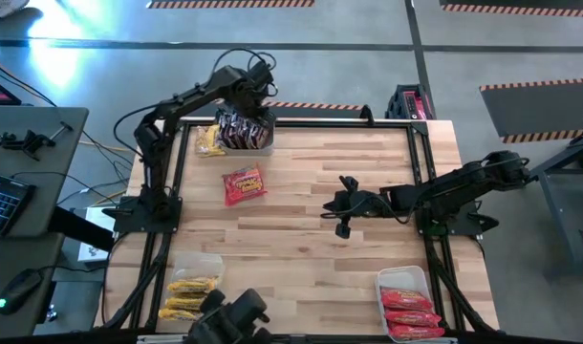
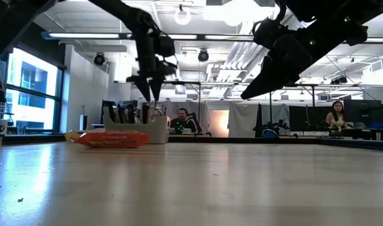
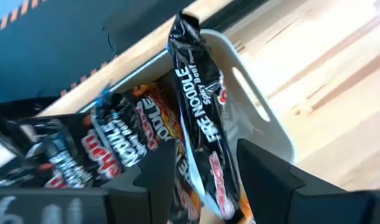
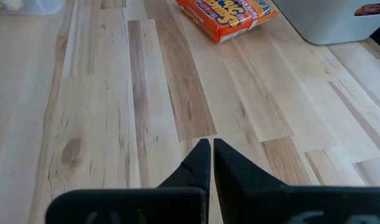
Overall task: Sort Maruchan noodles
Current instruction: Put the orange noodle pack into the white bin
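A light-grey bin (image 1: 246, 134) at the table's far edge holds several dark packets (image 1: 242, 128) standing on edge, and the left gripper (image 3: 205, 171) hangs directly over it. One dark packet (image 3: 199, 118) stands upright between the gripper's spread fingers (image 3: 271, 174), reaching down into the bin; whether the pads touch it is hard to tell from the wrist view. Its wrapper reads "FIRE NOODLE" and, smaller, "Spicy Beef". A yellow packet (image 1: 208, 140) lies on the table just beside the bin, on the side away from the right arm. A red-orange packet (image 1: 244, 184) lies flat on the wood, nearer the middle of the table than the left gripper; its lettering is too small to read.

Two more bins sit at the near edge, well apart from both grippers: one (image 1: 198, 263) with yellow packets (image 1: 186, 298), one (image 1: 406, 277) with red-orange packets (image 1: 408, 313).

The right gripper (image 4: 212, 152) hovers over bare wood mid-table, fingers pressed together, holding nothing.
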Controlling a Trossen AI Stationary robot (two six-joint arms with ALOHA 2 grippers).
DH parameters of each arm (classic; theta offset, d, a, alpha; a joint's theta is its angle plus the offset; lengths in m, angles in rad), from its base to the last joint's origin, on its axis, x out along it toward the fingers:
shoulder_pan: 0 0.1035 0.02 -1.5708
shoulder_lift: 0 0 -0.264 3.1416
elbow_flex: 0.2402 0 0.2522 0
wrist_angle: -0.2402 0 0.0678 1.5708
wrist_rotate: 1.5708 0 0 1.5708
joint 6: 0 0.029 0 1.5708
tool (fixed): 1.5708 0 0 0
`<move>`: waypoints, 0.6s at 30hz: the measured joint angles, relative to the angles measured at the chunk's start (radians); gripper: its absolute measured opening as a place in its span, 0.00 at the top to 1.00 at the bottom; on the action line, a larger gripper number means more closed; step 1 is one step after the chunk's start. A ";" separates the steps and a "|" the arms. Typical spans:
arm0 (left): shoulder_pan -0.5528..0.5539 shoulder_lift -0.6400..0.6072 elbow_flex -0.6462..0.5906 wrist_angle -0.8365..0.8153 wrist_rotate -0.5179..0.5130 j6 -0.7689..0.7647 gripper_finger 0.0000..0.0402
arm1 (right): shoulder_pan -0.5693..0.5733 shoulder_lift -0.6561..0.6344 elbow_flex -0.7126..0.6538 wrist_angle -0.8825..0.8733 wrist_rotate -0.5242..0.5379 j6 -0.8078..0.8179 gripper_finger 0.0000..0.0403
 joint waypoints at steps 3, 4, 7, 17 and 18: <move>-0.009 -0.057 0.000 -0.009 -0.006 0.023 0.63 | 0.000 0.000 0.000 0.000 0.000 0.000 1.00; -0.016 -0.077 0.000 -0.017 -0.016 0.029 0.63 | 0.000 0.000 0.000 0.000 0.000 0.000 1.00; -0.060 -0.140 0.000 -0.031 -0.069 0.047 0.66 | 0.001 0.000 0.000 0.000 0.003 -0.002 1.00; -0.353 -0.477 -0.375 0.252 -0.192 0.122 0.73 | 0.084 0.000 -0.018 0.079 0.256 -0.067 1.00; -0.383 -0.518 -0.442 0.300 -0.191 0.125 0.74 | 0.087 0.000 -0.037 0.127 0.256 -0.078 1.00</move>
